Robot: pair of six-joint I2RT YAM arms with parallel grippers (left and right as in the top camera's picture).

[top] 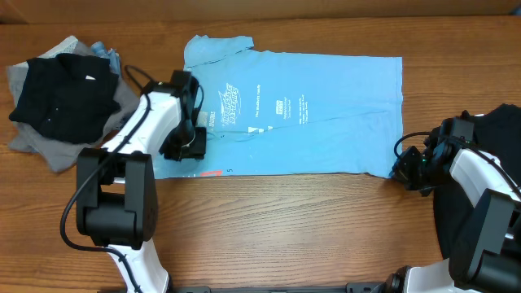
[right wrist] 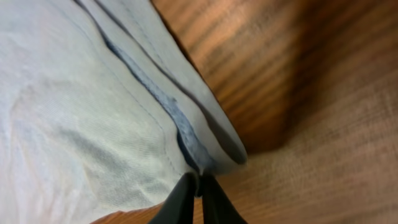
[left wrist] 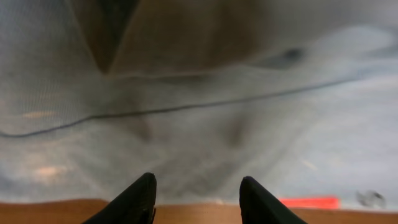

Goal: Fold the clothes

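Right gripper: fingers pressed together, nipping the near right corner of the light blue T-shirt by its doubled hem. The cloth is thin, so the tips nearly meet. A corner grip makes sense here, since it gives me a handle to carry that edge over for a fold.

Left gripper: fingers spread, nothing between them, low over the shirt's near edge at its left end, beside the printed logo. I judge it is lining up for the matching corner so both ends can lift together.

The T-shirt lies flat, print up, across the middle of the table. A black garment sits heaped on a grey garment at far left, off the shirt and waiting their turn.
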